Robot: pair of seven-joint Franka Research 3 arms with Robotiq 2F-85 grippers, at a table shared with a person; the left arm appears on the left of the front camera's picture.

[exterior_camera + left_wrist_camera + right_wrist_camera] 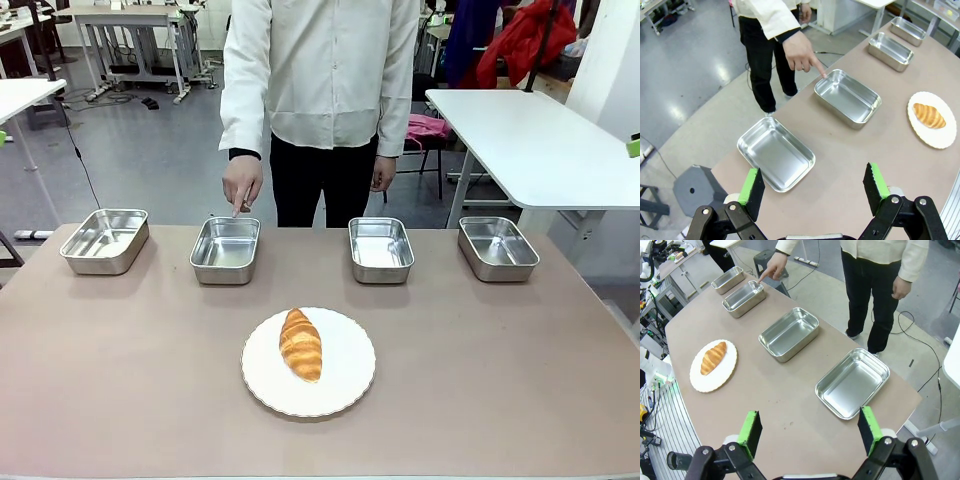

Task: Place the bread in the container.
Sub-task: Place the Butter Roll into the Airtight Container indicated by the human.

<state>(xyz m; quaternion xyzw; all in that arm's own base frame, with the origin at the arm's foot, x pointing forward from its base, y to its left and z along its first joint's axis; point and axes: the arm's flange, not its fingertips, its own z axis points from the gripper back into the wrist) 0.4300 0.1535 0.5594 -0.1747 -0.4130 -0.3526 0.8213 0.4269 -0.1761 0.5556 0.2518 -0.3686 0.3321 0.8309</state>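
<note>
Four steel pans stand in a row along the far side of the table [500, 390]. Taking the white scalloped plate [345, 390] as the centre of the dial in the front view, they lie at 10, 11, 1 and 2 o'clock: the far-left pan [105, 240], the container [225, 250], the third pan [381, 250] and the far-right pan [498, 248]. They stand apart from one another, and all four show bare, shiny floors.

The person's hand [241, 185] hangs at the container's 12 o'clock, one forefinger pointing down at its far rim. Whether the fingertip touches the steel cannot be told.

The single plate carries the single bread [301, 344]. It lies near the plate's middle with its tapered ends toward roughly 12 and 6 o'clock, well apart from every pan.

The left gripper [812, 187] hovers over the table's edge near the far-left pan, its two green-padded fingers spread wide with nothing between them. The right gripper [809, 430] hovers near the far-right pan, its fingers likewise wide apart and holding nothing.
</note>
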